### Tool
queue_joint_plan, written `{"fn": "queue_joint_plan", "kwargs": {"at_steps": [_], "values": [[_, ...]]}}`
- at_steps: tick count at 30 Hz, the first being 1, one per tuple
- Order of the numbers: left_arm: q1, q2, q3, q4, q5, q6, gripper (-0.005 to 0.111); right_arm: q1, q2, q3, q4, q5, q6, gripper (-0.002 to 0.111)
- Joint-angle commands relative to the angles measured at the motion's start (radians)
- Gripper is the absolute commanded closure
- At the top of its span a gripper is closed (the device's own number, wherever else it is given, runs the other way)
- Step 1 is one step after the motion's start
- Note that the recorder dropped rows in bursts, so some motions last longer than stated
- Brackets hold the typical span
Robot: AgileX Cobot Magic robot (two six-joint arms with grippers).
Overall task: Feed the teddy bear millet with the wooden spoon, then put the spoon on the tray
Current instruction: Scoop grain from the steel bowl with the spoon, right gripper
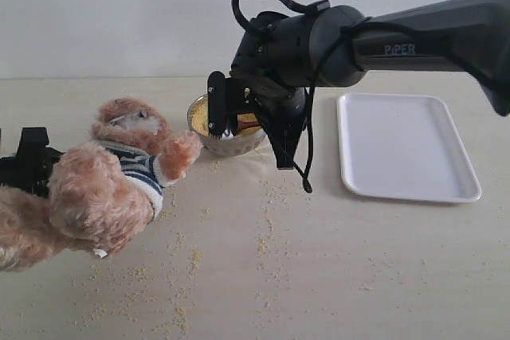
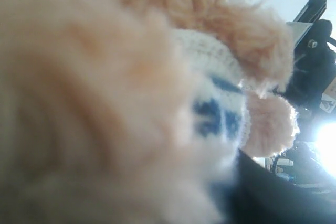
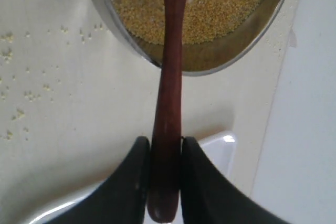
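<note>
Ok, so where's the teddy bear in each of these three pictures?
Exterior view: the teddy bear is at the left, one paw toward the bowl.
Left wrist view: it fills nearly the whole picture, close and blurred.
Right wrist view: not in it; spoon and bowl show instead.
Shared landmark: its striped shirt, also in the left wrist view.

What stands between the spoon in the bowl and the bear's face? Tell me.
Nothing separate shows. The wooden spoon, held in the right gripper, dips into the millet in the metal bowl. The teddy bear is held up in the left gripper beside the bowl; only its own raised paw juts toward the rim, slightly off the line.
</note>
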Motion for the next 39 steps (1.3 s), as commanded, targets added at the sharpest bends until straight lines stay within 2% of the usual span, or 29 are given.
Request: {"fn": "queue_joint_plan", "kwargs": {"at_steps": [1,17,29,32,39], "values": [[0.033,-0.001,-0.004,-0.019,0.016,0.007,0.102,-0.027,-0.019,-0.004,0.053,0.011,0.034,0.109],[0.046,-0.001,-0.004,-0.019,-0.007,0.014,0.102,-0.034,-0.048,-0.006,0.060,-0.008,0.134,0.109],[0.046,-0.001,-0.004,-0.019,-0.007,0.014,0.102,-0.034,-0.057,-0.035,0.111,0.020,0.137,0.109],[0.046,-0.001,-0.004,-0.019,-0.007,0.018,0.102,-0.071,-0.057,-0.035,0.276,0.050,0.058,0.109],[0.046,-0.001,-0.004,-0.019,-0.007,0.018,0.102,-0.150,-0.082,-0.035,0.471,0.073,-0.011,0.109]]}}
